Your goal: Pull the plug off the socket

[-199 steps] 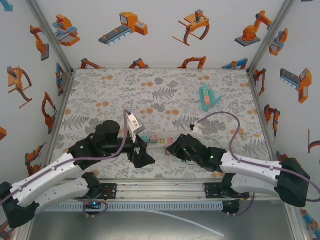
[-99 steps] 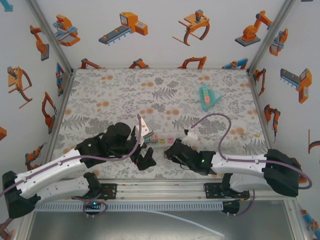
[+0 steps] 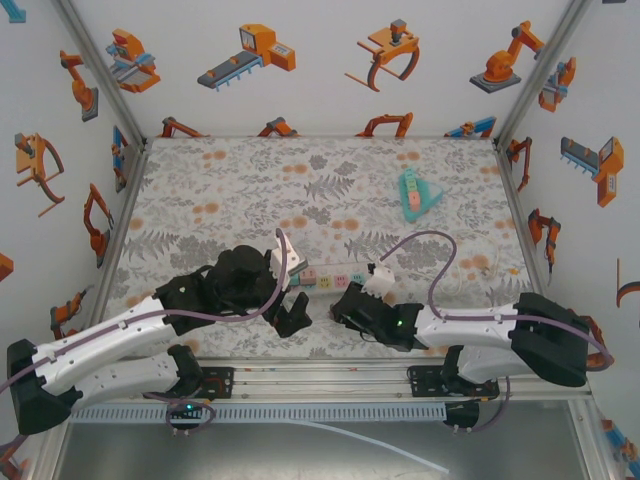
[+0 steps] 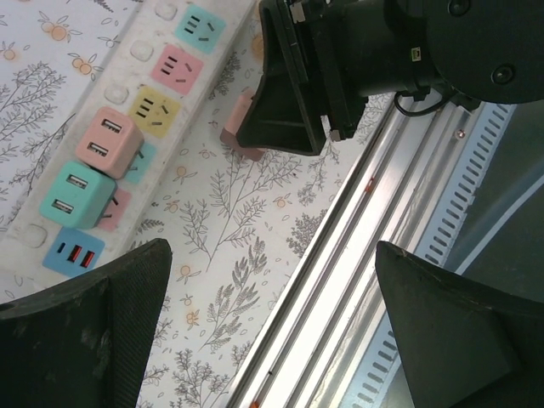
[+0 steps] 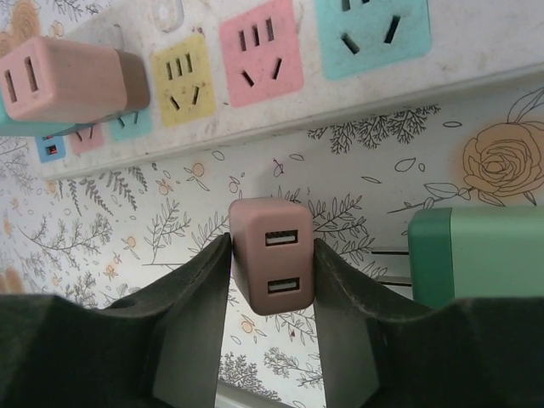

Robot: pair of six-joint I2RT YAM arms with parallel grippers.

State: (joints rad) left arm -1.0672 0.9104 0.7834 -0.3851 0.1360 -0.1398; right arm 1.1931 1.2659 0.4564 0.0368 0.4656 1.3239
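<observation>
Letting go of the pink plug (image 5: pixel 274 268) in the right hand (image 5: pixel 272 246), with both fingers at its sides and its two USB ports facing the camera. Releasing it clear of the power strip (image 5: pixel 476 42), just below the strip in the right wrist frame, over the flowered worktop (image 5: pixel 408 161). Leaving a second pink cube (image 4: pixel 109 140) and a teal cube (image 4: pixel 76 194) seated in the strip's sockets at the left of the left wrist frame. Holding the left hand (image 4: pixel 272 255) spread wide, gripping nothing, above the worktop's near edge and the metal rail (image 4: pixel 357 229). Facing the two hands toward each other at the bottom middle of the top frame, just below the strip.
</observation>
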